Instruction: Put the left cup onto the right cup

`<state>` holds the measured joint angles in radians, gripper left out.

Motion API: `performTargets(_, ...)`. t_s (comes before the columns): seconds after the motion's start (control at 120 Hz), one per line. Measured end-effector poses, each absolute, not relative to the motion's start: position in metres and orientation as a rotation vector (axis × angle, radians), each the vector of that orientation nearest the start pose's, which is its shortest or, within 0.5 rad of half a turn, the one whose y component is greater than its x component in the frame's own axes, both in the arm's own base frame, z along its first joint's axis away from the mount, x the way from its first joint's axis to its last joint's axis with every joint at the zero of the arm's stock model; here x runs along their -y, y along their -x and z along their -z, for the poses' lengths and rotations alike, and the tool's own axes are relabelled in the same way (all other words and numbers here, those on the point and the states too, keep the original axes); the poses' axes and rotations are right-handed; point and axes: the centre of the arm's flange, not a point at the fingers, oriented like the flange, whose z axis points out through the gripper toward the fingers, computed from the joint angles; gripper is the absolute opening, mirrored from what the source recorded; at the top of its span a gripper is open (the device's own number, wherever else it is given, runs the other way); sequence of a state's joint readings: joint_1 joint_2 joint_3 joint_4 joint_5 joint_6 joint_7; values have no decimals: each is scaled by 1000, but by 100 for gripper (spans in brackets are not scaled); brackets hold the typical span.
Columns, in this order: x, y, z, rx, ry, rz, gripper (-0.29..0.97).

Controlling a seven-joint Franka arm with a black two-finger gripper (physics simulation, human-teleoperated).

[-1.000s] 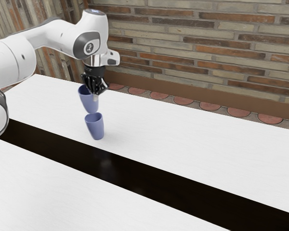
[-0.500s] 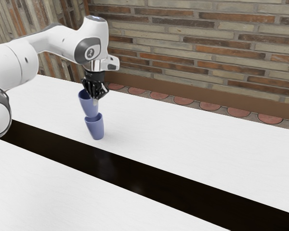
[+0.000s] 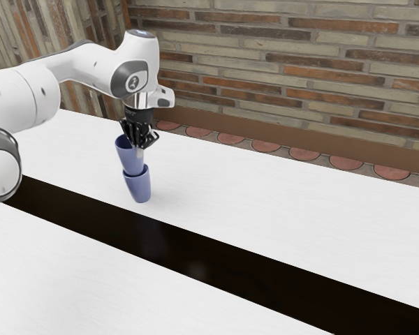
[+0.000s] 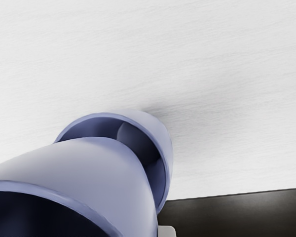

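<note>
In the exterior view, the glossy black band [image 3: 195, 258] runs across the white matte table [image 3: 279, 195]. Just beyond the band stands the lower cup [image 3: 139, 187], a periwinkle-blue tapered plastic tumbler, mouth up.

A second ago the upper cup [image 3: 128, 155], a matching periwinkle-blue plastic tumbler, hung clear above it with table showing between the two. Half a second ago its base had reached the rim. Now the base has sunk into the lower one's mouth, so the two read as one stack. The wrist view agrees: the upper cup [image 4: 84, 173] sits just under the hand, with the lower cup [image 4: 162, 148] wrapping its far end and a crescent of open interior on one side. I judge the nesting begun but not finished, since the upper cup leans, its rim tipped toward the exterior view's left. It is not yet released, and letting go of it tilted could let it rock or topple the pair.

The black two-finger gripper [image 3: 139, 137] points straight down, its fingers closed narrowly on the rim wall of the upper cup. Above it the white jointed arm [image 3: 77, 70] has come down a little, reaching in from the exterior view's left with its wrist bent over the stack. Behind stands the brown brick wall [image 3: 300, 49].
</note>
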<state>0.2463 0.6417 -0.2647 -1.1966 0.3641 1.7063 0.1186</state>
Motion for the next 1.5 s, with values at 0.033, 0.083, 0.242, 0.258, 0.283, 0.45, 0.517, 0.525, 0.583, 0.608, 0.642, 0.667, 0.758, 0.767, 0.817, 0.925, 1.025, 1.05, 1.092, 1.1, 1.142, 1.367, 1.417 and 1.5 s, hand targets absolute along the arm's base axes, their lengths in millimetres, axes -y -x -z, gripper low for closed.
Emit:
performTargets(0.033,-69,-719,-408,-243,2935,-182,-10)
performTargets(0.083,-70,-719,-407,-243,2935,-184,-10)
performTargets(0.242,-69,-720,-403,-250,2934,-189,-9)
performTargets(0.258,-68,-720,-403,-251,2934,-189,-9)
performTargets(0.283,-68,-720,-403,-252,2933,-190,-7)
performTargets(0.45,-66,-721,-403,-261,2930,-190,7)
performTargets(0.517,-67,-720,-403,-260,2930,-190,14)
performTargets(0.525,-67,-720,-403,-260,2930,-190,15)
performTargets(0.583,-69,-720,-402,-256,2931,-191,22)
performTargets(0.608,-69,-720,-402,-255,2931,-191,25)
performTargets(0.642,-70,-720,-403,-254,2932,-191,29)
performTargets(0.667,-70,-720,-403,-253,2933,-191,32)
performTargets(0.758,-71,-720,-403,-249,2935,-192,41)
performTargets(0.767,-71,-720,-403,-249,2935,-192,42)
performTargets(0.817,-70,-719,-405,-249,2936,-191,46)
performTargets(0.925,-64,-718,-414,-257,2935,-178,52)
performTargets(1.025,-55,-716,-433,-267,2933,-146,56)
performTargets(1.05,-53,-715,-438,-270,2932,-139,57)
performTargets(1.092,-48,-712,-450,-275,2928,-119,58)
performTargets(1.1,-47,-712,-452,-276,2927,-116,58)
performTargets(1.142,-42,-709,-462,-282,2923,-102,59)
performTargets(1.367,-12,-695,-502,-317,2900,-57,62)
performTargets(1.417,-5,-690,-510,-323,2891,-50,62)
performTargets(1.5,8,-681,-522,-337,2875,-40,63)
